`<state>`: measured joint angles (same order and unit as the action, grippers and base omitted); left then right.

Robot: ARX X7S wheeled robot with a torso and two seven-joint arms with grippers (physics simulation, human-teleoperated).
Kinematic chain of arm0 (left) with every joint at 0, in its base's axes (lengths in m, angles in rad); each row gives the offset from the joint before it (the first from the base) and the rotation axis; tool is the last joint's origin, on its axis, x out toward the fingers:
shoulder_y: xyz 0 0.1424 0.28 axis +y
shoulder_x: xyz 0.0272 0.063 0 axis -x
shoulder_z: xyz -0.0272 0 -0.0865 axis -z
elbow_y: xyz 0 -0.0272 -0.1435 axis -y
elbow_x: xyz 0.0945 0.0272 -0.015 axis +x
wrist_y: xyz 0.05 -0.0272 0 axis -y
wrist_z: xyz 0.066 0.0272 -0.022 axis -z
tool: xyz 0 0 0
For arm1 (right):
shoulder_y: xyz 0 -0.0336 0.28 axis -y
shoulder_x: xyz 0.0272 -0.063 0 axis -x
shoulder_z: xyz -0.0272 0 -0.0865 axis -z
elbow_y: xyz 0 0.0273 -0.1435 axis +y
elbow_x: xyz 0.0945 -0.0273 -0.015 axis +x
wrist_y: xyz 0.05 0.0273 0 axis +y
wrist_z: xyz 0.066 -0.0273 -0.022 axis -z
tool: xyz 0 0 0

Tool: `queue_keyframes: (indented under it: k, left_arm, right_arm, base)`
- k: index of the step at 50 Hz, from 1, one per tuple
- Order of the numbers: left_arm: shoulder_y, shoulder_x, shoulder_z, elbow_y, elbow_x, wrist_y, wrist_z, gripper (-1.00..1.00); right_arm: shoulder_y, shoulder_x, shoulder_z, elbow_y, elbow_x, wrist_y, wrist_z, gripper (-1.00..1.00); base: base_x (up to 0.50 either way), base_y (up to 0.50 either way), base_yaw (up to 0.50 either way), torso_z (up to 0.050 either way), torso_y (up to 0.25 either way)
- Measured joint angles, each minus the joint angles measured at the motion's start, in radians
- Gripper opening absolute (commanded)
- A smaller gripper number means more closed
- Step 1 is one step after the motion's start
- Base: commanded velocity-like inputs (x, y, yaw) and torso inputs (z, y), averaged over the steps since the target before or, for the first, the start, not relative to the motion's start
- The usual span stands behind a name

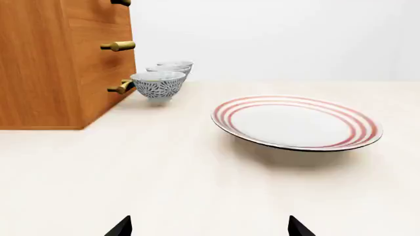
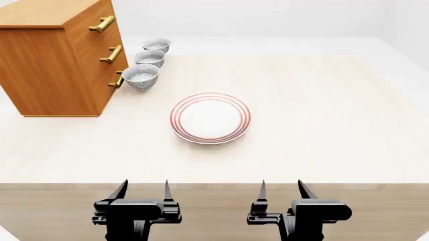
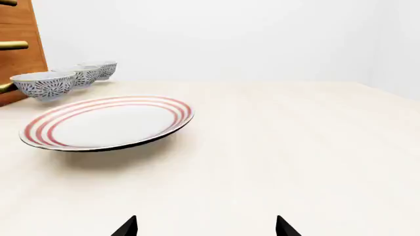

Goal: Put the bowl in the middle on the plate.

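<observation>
Cabinet: a wooden cabinet (image 2: 57,65) is seen at the far left of the table (image 2: 322,130), with three brass drawer handles (image 2: 102,24) on its front face, stacked one above another.

Row of bowls: three patterned bowls are lined up just beside the cabinet front, running away from the robot. The nearest bowl (image 2: 140,77) is set close to the lowest handle; whether it touches the handle cannot be told. The farthest bowl (image 2: 156,45) is placed nearest the table's back edge.

The bowl: the middle one of the row, the bowl (image 2: 149,58), is found upright on the table between its two neighbours, close to both, well apart from the plate. In the left wrist view it (image 1: 167,70) is partly hidden behind the nearest bowl (image 1: 158,84).

The plate: the plate (image 2: 210,118) is laid flat near the table's centre, to the right of the row and nearer the robot, with nothing on it. Its red rings are shown clearly in both wrist views (image 1: 296,122) (image 3: 107,122).

Left gripper: the left gripper (image 2: 142,190) is held at the table's near edge, its fingers spread apart, nothing between them.

Right gripper: the right gripper (image 2: 281,189) is held likewise at the near edge, fingers apart and empty, well short of the plate.
</observation>
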<state>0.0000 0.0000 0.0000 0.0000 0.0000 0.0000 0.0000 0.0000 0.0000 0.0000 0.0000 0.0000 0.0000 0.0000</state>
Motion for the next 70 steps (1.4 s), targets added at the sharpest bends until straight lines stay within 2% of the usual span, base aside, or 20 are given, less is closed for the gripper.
queue_keyframes:
  k: [18, 23, 32, 41, 54, 70]
  left_arm:
    - [0.002, -0.037, 0.045, 0.025, -0.036, -0.035, -0.044, 1.0]
    - [-0.038, -0.051, 0.052, 0.171, -0.055, -0.241, -0.073, 1.0]
    - [-0.249, -0.079, 0.063, 0.443, -0.075, -0.668, -0.112, 1.0]
    - [-0.384, -0.091, 0.062, 0.555, -0.094, -0.887, -0.131, 1.0]
    - [-0.457, -0.106, 0.074, 0.591, -0.103, -0.982, -0.151, 1.0]
    - [-0.484, -0.123, 0.09, 0.581, -0.107, -0.992, -0.168, 1.0]
  right_arm:
    - [-0.006, 0.04, -0.047, -0.051, 0.034, 0.047, 0.043, 1.0]
    - [0.028, 0.061, -0.041, -0.2, 0.065, 0.225, 0.057, 1.0]
    - [0.224, 0.114, -0.008, -0.468, 0.147, 0.668, 0.078, 1.0]
    - [0.352, 0.149, 0.017, -0.588, 0.202, 0.903, 0.075, 1.0]
    - [0.435, 0.16, 0.046, -0.632, 0.247, 1.04, 0.076, 1.0]
    - [0.467, 0.161, 0.061, -0.632, 0.278, 1.083, 0.075, 1.0]
  base:
    - [0.0, 0.0, 0.0, 0.0, 0.0]
    - [0.0, 0.0, 0.0, 0.0, 0.0]
    - [0.0, 0.0, 0.0, 0.0, 0.0]
    - [0.34, 0.0, 0.0, 0.0, 0.0]
    - [0.5, 0.0, 0.0, 0.0, 0.0]
    - [0.5, 0.0, 0.0, 0.0, 0.001]
